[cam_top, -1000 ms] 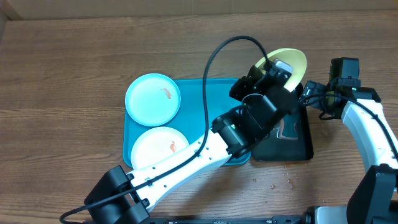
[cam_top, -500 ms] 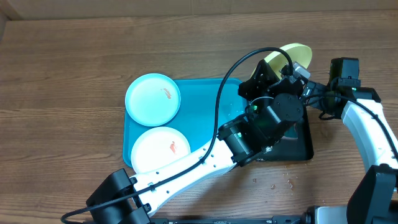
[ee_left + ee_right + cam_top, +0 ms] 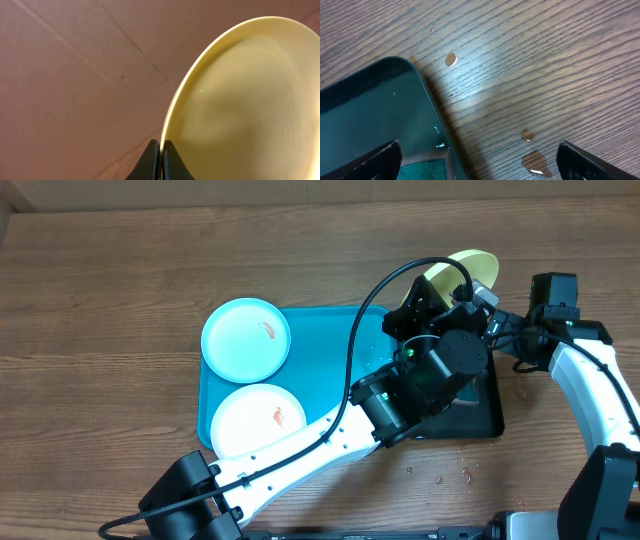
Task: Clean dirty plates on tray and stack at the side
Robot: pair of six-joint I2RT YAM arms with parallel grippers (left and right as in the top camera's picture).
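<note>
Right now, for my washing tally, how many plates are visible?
3: light blue plate and white plate on the turquoise tray; yellow-green plate held by the left gripper.

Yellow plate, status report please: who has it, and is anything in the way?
Left jaws shut on rim of yellow plate, lifted, tilted. Right jaws open, empty, by black tray corner. Blue plate and white plate on blue tray, smeared.

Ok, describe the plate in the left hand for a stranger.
Look past the far right corner of the turquoise tray. The left hand pinches the yellow-green plate by its rim, tipped up; the light blue plate and white plate lie flat on the tray.
</note>
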